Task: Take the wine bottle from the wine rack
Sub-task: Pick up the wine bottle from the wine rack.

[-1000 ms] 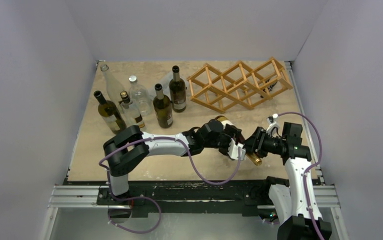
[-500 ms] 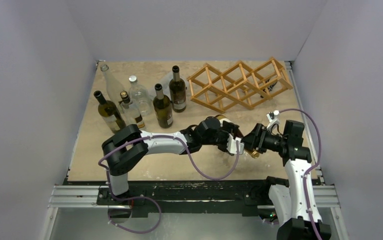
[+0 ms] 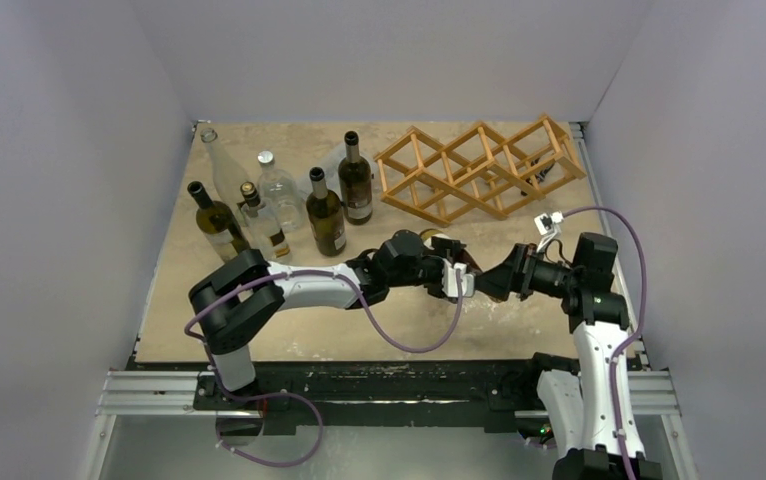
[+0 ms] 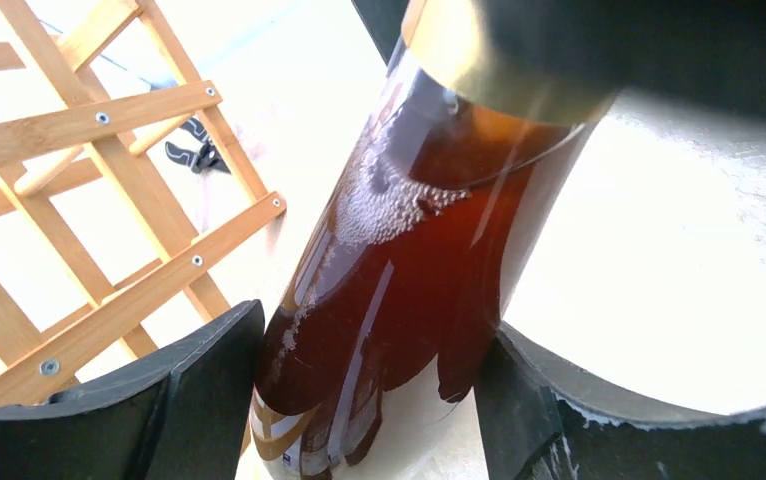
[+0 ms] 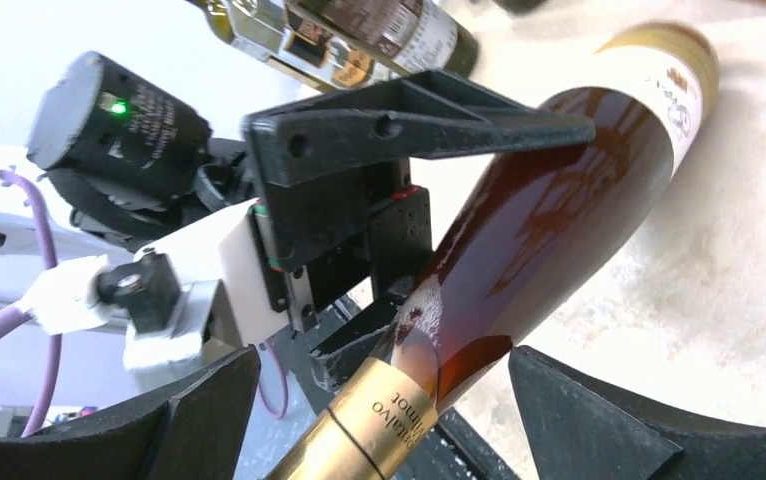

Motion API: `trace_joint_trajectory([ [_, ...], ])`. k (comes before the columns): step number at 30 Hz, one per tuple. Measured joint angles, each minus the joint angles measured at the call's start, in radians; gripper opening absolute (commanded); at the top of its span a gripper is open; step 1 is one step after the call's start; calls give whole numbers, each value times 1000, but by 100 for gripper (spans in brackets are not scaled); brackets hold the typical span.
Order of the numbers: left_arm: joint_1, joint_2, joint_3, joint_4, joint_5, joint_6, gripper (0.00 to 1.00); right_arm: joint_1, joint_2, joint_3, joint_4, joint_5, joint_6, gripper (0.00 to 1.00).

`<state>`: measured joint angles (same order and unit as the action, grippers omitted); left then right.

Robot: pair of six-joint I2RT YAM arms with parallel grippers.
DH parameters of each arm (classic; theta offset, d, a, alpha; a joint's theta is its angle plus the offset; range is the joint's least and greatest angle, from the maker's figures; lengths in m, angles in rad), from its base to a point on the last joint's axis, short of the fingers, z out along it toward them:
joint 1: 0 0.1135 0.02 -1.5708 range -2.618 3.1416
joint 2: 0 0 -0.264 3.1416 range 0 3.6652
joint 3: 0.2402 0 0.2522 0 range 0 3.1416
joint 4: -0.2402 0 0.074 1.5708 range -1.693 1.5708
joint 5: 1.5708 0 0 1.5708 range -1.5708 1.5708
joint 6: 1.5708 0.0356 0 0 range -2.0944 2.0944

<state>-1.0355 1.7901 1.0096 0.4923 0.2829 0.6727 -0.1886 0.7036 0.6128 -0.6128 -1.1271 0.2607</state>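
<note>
Over the last second the left gripper (image 4: 371, 335) and the right gripper (image 5: 385, 352) have carried the amber-brown glass wine bottle (image 4: 399, 260) away from the arm bases and a little leftward. Its gold-foil neck (image 5: 369, 435), which jutted out toward the bases, is now tucked under the right gripper in the overhead view. The bottle also looks shorter from above, so I judge its neck end is being raised. For the task, this means the removal is in effect done. The bottle is out of the rack and only needs bringing to rest.

The left gripper is closed to the width of the glass. Its black fingers (image 4: 189, 390) press against either flank just below the bottle's shoulder, and I take it to be bearing the load. Past its fingertips, the right gripper straddles the foil with its jaws spread wider than the neck. A gap shows on one side, so it seems to be guiding rather than clamping. Back the other way from the left gripper, the cream-labelled base (image 5: 674, 90) points down toward the pale beige tabletop (image 3: 174, 310), though I can't tell whether it touches.

Beyond the left gripper, well apart, stands the light-brown wooden lattice wine rack (image 3: 479, 165), and I see no bottle in its cells. To that gripper's left and farther out stands a cluster of upright glass bottles (image 3: 326, 215).
</note>
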Motion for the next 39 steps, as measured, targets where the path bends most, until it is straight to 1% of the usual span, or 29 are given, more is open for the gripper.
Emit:
trace_joint_trajectory([
  [7,8,-47,-77,64,-3,-52,0,0,-17,56,32,-55,-51,99],
  [11,8,-58,-103,100,-7,-82,0,1,-17,116,21,-95,-109,99],
  [18,15,-80,-137,144,-26,-140,0,3,-3,281,-72,-145,-315,99],
  [23,22,-105,-166,166,-37,-181,0,4,14,340,-126,-164,-441,99],
  [26,26,-118,-187,192,-52,-214,0,4,27,375,-164,-171,-545,99],
  [33,32,-152,-239,271,-110,-358,0,4,69,499,-244,-205,-867,99],
  [39,35,-185,-282,322,-167,-499,0,23,129,516,-249,-233,-982,99],
])
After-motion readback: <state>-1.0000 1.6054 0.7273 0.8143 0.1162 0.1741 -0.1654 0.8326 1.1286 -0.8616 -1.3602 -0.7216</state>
